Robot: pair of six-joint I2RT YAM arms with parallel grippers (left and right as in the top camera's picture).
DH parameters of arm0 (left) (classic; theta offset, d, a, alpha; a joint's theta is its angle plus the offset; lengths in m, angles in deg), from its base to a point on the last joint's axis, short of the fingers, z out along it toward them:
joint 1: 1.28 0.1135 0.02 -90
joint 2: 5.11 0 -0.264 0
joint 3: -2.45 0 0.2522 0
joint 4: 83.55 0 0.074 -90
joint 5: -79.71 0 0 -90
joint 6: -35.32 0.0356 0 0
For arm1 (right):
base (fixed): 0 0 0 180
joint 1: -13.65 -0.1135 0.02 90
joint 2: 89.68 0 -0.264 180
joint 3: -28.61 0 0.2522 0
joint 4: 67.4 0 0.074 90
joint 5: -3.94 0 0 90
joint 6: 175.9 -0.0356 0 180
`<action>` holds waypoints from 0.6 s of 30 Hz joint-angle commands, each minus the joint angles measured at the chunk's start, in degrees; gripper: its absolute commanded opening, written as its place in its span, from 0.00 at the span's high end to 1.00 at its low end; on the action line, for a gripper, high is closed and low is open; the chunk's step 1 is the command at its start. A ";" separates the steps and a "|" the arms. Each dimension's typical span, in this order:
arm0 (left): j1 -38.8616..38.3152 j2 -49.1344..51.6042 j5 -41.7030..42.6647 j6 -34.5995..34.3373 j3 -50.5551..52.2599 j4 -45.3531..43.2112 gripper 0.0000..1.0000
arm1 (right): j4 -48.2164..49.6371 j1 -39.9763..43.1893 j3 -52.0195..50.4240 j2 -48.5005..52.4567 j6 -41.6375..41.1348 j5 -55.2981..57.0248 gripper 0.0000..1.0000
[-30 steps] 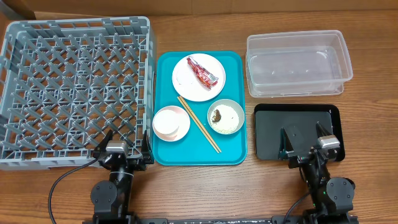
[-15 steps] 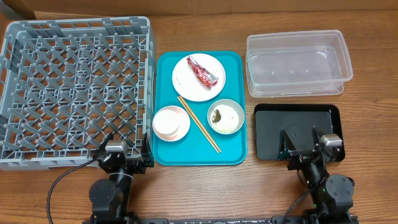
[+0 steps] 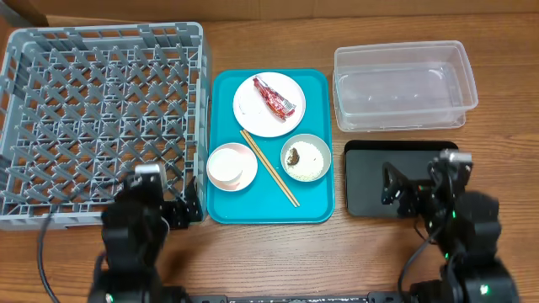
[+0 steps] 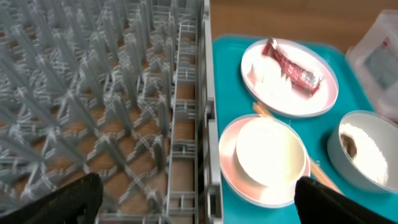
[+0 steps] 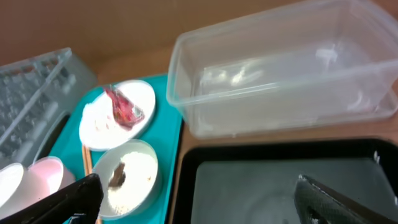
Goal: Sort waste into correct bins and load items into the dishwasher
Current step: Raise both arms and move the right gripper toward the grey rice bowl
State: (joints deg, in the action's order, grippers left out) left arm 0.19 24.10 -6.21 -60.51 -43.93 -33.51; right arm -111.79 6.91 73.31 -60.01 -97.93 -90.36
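On the teal tray the white plate carries the red foil wrapper. Below it sit the grey bowl of rice with a brown lump, the pink bowl with the white cup inside, and the chopsticks. My left gripper hangs open over the dish rack's near right corner, pink bowl just to the right. My right gripper stands open over the black tray, the clear tub beyond. Both hold nothing.
In the right wrist view the clear tub is empty and the black tray is bare. The rack wall runs right beside the teal tray. Bare wood lies along the front edge.
Both arms have risen towards the overhead camera and look larger. Neither has drifted much to the side. Both stay open, and nothing on the table has moved.
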 commanded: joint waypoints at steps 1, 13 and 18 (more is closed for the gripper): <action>0.00 8.35 0.44 -0.42 -9.01 4.72 0.00 | -3.61 0.07 7.80 8.04 -0.39 -2.08 0.00; 0.00 23.19 3.23 -1.07 -18.78 17.51 0.00 | -15.34 0.07 20.09 28.06 -0.24 -4.26 0.00; 0.00 23.65 5.60 -1.03 -18.78 17.53 0.00 | -13.18 0.07 20.09 29.86 0.00 -7.87 0.00</action>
State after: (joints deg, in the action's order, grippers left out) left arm 0.19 47.84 -3.44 -60.72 -61.20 -15.92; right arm -126.08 6.91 91.78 -30.20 -97.89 -95.23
